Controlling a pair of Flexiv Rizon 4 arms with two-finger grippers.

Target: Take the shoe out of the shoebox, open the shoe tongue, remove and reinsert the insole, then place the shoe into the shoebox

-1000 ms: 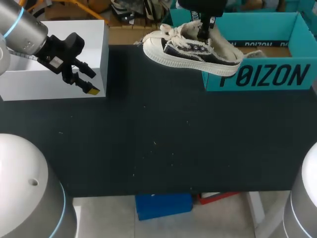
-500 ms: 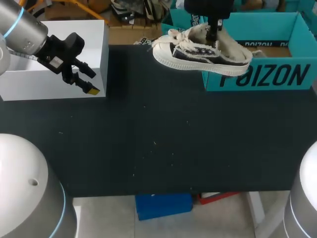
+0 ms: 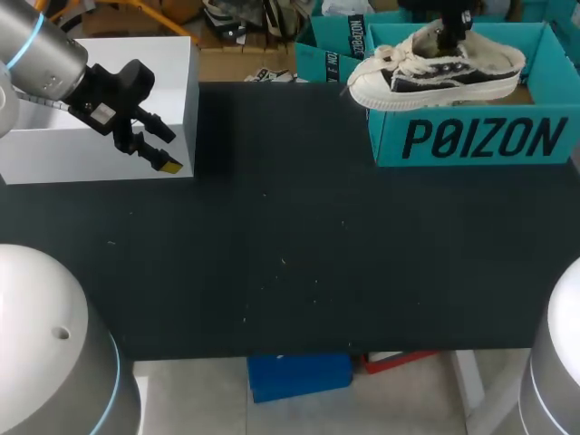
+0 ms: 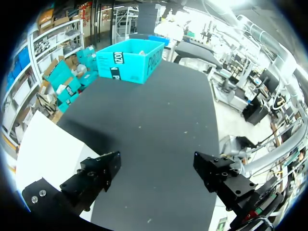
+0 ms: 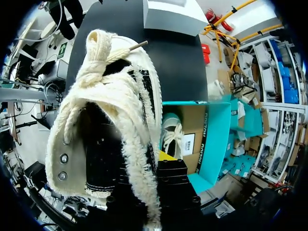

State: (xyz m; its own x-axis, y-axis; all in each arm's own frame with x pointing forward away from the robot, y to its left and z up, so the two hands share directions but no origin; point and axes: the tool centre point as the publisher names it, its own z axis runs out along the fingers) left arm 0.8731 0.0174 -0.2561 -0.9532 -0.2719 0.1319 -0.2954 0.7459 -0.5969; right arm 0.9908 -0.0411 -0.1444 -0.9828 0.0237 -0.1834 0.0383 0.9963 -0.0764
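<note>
Cream shoe [image 3: 426, 82] hangs from right jaws (above teal shoebox [image 3: 471, 138]).

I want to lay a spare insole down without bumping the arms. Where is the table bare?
The table is bare across its middle and near edge, between the white box and the shoebox. Crowded: the far right, where the right gripper holds the shoe over the shoebox, and the white box's front, under the left gripper.

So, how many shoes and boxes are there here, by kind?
Shoes: 2, the held shoe and a second shoe lying inside the box
Teal shoebox: 1
White box: 1
Total: 4
</note>
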